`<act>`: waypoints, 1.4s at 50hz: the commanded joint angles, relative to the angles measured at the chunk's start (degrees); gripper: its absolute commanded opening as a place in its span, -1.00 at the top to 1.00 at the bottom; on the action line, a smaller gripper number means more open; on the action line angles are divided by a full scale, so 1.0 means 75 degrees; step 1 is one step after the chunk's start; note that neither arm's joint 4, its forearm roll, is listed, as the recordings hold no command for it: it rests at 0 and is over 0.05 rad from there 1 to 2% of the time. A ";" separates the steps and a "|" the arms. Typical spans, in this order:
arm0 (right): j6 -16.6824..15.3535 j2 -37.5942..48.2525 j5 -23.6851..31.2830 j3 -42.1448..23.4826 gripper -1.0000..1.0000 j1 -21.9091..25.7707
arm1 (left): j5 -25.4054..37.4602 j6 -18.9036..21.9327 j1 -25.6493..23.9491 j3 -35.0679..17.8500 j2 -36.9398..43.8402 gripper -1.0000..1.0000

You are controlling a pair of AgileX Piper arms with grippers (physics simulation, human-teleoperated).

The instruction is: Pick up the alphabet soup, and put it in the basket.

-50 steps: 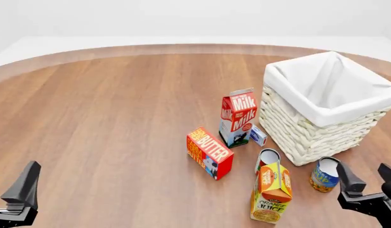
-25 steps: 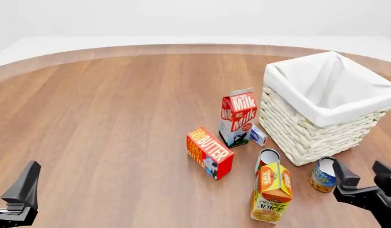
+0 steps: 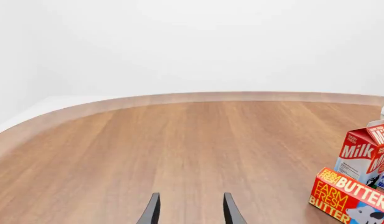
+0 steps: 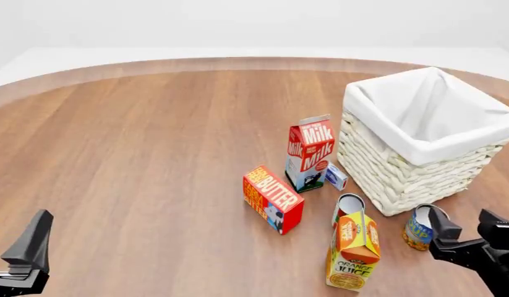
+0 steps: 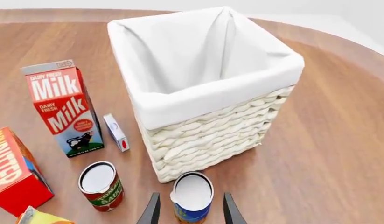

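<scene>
Front view, soup: the alphabet soup point(image 4: 420, 228) stands upright at lower right, near the basket point(image 4: 402, 176) and right of the orange juice carton point(image 4: 352, 252).
Front view, right pincer: the right gripper point(image 4: 461, 234) sits at the lower right edge, jaws spread, its left finger touching or overlapping the can's right side.
Front view, left pincer: the left gripper point(image 4: 27, 255) is at the lower left corner; whether released or clenched cannot be told here.
Right wrist view, soup: the can point(image 5: 192, 196) lies at bottom centre, between the two dark fingertips point(image 5: 152, 210), not clasped; the wicker wall is just above it, the red-labelled can point(image 5: 101, 185) to its left.
Left wrist view, pincer: fingers point(image 3: 152, 211) apart over bare table point(image 3: 148, 149); milk carton point(image 3: 365, 151) and butter box point(image 3: 348, 196) at right.
</scene>
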 commanded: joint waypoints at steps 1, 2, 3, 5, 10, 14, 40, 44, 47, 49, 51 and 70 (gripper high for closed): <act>-0.0039 0.0732 -0.0598 0.0000 -1.00 -0.0025 | 0.0000 0.0000 0.0000 0.0000 0.0000 -1.00; -0.0041 0.0769 -0.0632 0.0000 -1.00 -0.0028 | 0.0000 0.0000 0.0000 0.0000 0.0000 -1.00; -0.0035 0.0821 -0.0678 0.0000 -1.00 -0.0028 | 0.0000 0.0000 0.0000 0.0000 0.0000 -1.00; -0.0031 0.0912 -0.0755 0.0000 -1.00 -0.0011 | 0.0000 0.0000 0.0000 0.0000 0.0000 -1.00; -0.0025 0.1145 -0.0951 0.0000 -1.00 -0.0004 | 0.0000 0.0000 0.0000 0.0000 0.0000 -1.00; -0.0014 0.1373 -0.1146 0.0000 -1.00 0.0003 | 0.0000 0.0000 0.0000 0.0000 0.0000 -1.00; 0.0053 0.2862 -0.2292 0.0000 -1.00 -0.0022 | 0.0000 0.0000 0.0000 0.0000 0.0000 -1.00; 0.0057 0.3116 -0.2518 0.0000 -1.00 -0.0029 | 0.0000 0.0000 0.0000 0.0000 0.0000 -1.00; 0.0056 0.3444 -0.2818 0.0000 -1.00 -0.0043 | 0.0000 0.0000 0.0000 0.0000 0.0000 -1.00; 0.0063 0.3747 -0.3088 0.0000 -1.00 -0.0044 | 0.0000 0.0000 0.0000 0.0000 0.0000 -1.00; 0.0061 0.3998 -0.3315 0.0000 -1.00 -0.0047 | 0.0000 0.0000 0.0000 0.0000 0.0000 -1.00; 0.0083 0.7081 -0.5984 0.0000 -1.00 -0.0202 | 0.0000 0.0000 0.0000 0.0000 0.0000 -1.00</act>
